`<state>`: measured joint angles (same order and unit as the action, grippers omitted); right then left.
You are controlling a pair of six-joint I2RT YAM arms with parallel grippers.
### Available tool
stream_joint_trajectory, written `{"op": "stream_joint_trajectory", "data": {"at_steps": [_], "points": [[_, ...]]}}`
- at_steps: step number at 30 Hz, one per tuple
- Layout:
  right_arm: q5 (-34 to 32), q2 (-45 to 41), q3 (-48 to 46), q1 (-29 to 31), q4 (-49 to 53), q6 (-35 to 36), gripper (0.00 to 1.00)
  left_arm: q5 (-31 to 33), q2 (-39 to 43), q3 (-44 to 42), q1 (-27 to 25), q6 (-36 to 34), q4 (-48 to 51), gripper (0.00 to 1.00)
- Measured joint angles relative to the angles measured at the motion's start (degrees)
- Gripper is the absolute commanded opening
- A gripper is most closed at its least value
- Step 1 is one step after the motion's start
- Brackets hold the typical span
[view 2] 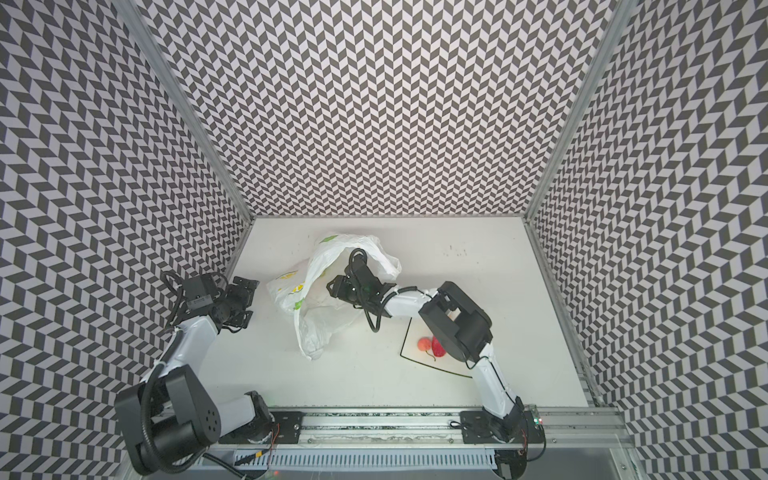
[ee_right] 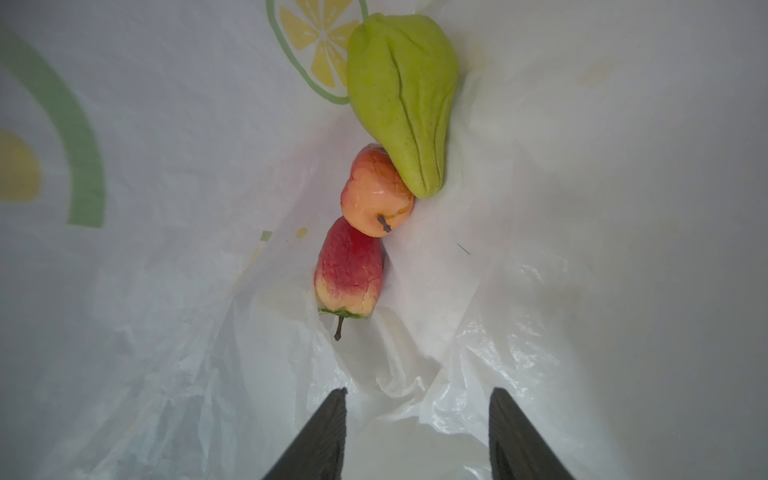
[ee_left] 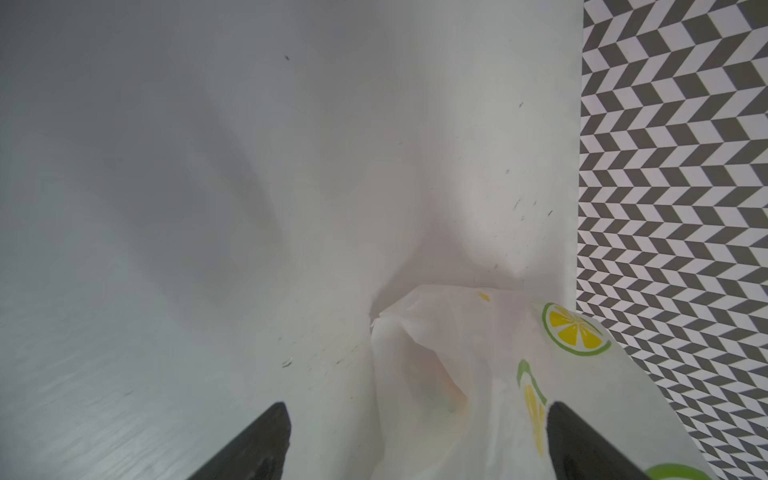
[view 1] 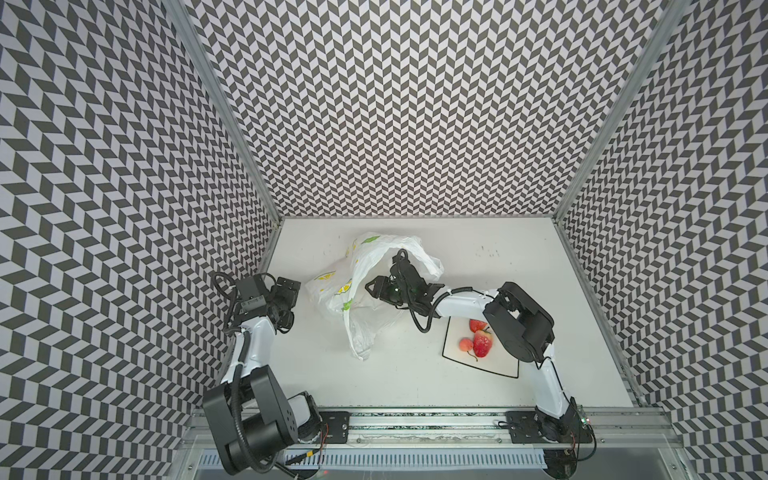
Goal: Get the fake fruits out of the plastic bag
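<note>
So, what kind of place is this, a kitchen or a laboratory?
Probably a robot test booth, not a home: chevron-patterned walls close in a white table, two arms stand on a metal rail, and fake fruits lie on a plate.

The enclosure walls (view 1: pixel 415 124) are covered throughout in a dark grey and white chevron pattern. The table (view 1: pixel 498 270) is recorded as off-white, marked with small dark specks. The plastic bag (view 1: pixel 357 270) is noted as translucent white, printed with yellow lemon slices ringed in green. Within it, a yellow-green ridged fruit (ee_right: pixel 401 104), an orange-red stemmed fruit (ee_right: pixel 374 195) and a red fruit (ee_right: pixel 349 266) fading to yellow-orange at its green cap are observed. The plate (view 1: pixel 490 366) is white with a thin black rim; red strawberries (view 1: pixel 482 345) and a small orange-red fruit (view 1: pixel 466 344) are seen on it. The left arm (view 1: pixel 254 340) and right arm (view 1: pixel 461 305) are finished in white with black joints.
</note>
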<state>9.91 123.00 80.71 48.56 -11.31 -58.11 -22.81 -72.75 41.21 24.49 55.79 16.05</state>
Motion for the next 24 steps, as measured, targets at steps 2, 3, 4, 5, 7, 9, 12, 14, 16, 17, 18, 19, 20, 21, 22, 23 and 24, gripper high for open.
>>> {"op": "stream_joint_trajectory", "data": {"at_steps": [2, 3, 4, 5, 7, 9, 12, 14, 16, 17, 18, 19, 20, 21, 22, 23, 24], "points": [[0.2, 0.0, 0.7, 0.0, 0.2, 0.2, 0.54, -2.3, -2.6, 1.1, 0.0, -0.1, -2.6, 0.94], [0.3, 0.0, 1.0, 0.0, 0.2, 0.3, 0.54, -3.1, -3.6, 1.5, 0.0, -0.2, -3.7, 0.94], [0.4, 0.0, 1.3, 0.0, 0.2, 0.3, 0.54, -4.0, -4.5, 1.9, 0.0, -0.2, -4.8, 0.92], [0.4, 0.0, 1.6, 0.0, 0.2, 0.3, 0.54, -4.9, -5.4, 2.2, 0.0, -0.3, -5.8, 0.90], [0.4, 0.0, 2.0, -0.1, 0.2, 0.5, 0.54, -5.7, -6.6, 2.5, 0.0, -0.6, -6.7, 0.86], [0.4, 0.0, 2.1, -0.2, 0.2, 0.5, 0.54, -6.1, -7.4, 2.5, 0.0, -0.7, -7.1, 0.83], [0.4, 0.0, 2.1, -0.4, 0.2, 0.5, 0.53, -6.7, -8.6, 2.5, -0.2, -0.7, -7.9, 0.74], [0.4, 0.0, 2.1, -0.4, 0.2, 0.5, 0.53, -7.0, -9.8, 2.6, -0.6, -0.8, -8.5, 0.67], [0.4, 0.0, 2.1, -0.4, 0.2, 0.5, 0.53, -7.1, -11.0, 2.8, -1.2, -1.0, -8.8, 0.64], [0.3, 0.0, 2.1, -0.4, 0.2, 0.6, 0.53, -7.1, -11.4, 3.0, -1.6, -1.0, -8.8, 0.64], [0.3, 0.0, 2.1, -0.5, 0.2, 0.6, 0.53, -7.1, -11.6, 3.1, -2.0, -1.0, -8.9, 0.63], [0.3, 0.0, 2.1, -0.5, 0.2, 0.6, 0.53, -7.2, -11.8, 3.4, -2.6, -1.1, -8.9, 0.63], [0.2, 0.0, 2.1, -0.5, 0.2, 0.6, 0.53, -7.2, -12.0, 3.8, -3.1, -1.1, -8.9, 0.62], [0.2, 0.0, 2.0, -0.5, 0.2, 0.6, 0.53, -7.2, -12.1, 4.1, -3.6, -1.2, -9.0, 0.59], [0.2, 0.0, 2.0, -0.5, 0.2, 0.6, 0.53, -7.3, -12.1, 4.4, -4.0, -1.2, -9.2, 0.54], [0.2, 0.0, 2.0, -0.5, 0.2, 0.6, 0.53, -7.3, -12.1, 4.6, -4.4, -1.2, -9.4, 0.45], [0.2, 0.0, 2.0, -0.5, 0.2, 0.6, 0.53, -7.3, -12.1, 4.6, -4.8, -1.3, -9.7, 0.36]]}}
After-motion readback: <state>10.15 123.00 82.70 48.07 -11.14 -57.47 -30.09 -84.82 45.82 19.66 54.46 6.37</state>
